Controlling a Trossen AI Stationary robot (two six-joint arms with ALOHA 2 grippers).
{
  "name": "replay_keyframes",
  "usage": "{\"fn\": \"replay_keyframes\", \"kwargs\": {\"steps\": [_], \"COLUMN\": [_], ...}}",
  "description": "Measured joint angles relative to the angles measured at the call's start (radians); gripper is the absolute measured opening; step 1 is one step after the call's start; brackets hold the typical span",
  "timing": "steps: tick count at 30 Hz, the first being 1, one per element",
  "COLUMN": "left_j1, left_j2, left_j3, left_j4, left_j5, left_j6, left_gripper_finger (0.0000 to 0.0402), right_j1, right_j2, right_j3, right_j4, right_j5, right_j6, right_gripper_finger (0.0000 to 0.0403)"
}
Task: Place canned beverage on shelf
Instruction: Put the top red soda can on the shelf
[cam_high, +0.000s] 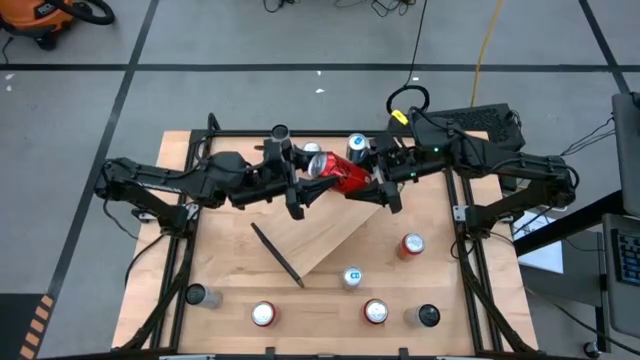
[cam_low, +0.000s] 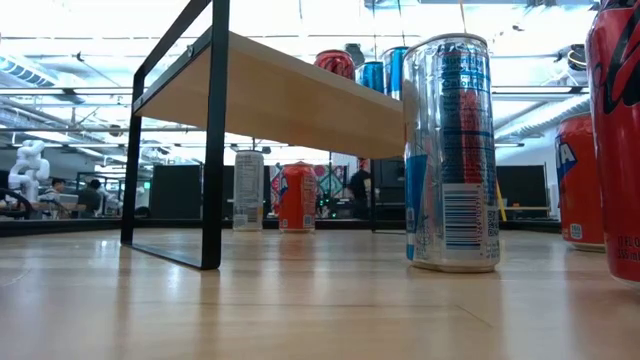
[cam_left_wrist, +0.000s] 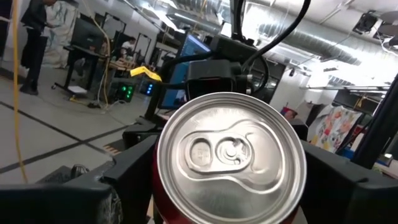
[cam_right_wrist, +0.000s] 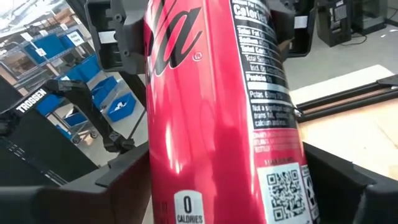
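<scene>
A: Both arms meet over the shelf's (cam_high: 335, 235) back end, and the red can (cam_high: 340, 175) lies tipped on its side between them, up off the board.

B: Left gripper (cam_high: 305, 185) is clamped across its top end, right gripper (cam_high: 385, 182) clamped round the body.

A: A blue-and-silver can (cam_high: 357, 148) stands just behind them, more cans along the table's (cam_high: 230, 270) front.

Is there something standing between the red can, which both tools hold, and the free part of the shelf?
The red can hangs between the left tool and the right tool, over the shelf's far end. Cans already stand there; the nearer stretch of board looks bare, so nothing visible blocks it.
</scene>
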Motion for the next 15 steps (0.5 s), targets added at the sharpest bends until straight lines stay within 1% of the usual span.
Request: {"fn": "replay_keyframes", "kwargs": {"steps": [3,9,15], "left_j1": [-0.001,-0.001,-0.001], "left_j2": [0.0,-0.002,0.0], "left_j3": [0.0,0.0,0.0], "left_j4": [-0.003,-0.013,-0.026], "left_j5": [-0.003,-0.011,-0.01], "left_j6": [0.0,-0.001,-0.002], "left_gripper_finger": [0.0292,0.0289,0.0288], "right_j1": [0.0,0.0,0.008], "right_j2": [0.0,0.006,-0.004], "right_j3": [0.0,-0.001,-0.001], "right_j4": [-0.001,-0.005,-0.077], "right_j5": [0.0,-0.013,-0.046], "right_j6": [0.005,0.007,0.008], "right_gripper_finger": [0.0318,0.0318,0.0318]}}
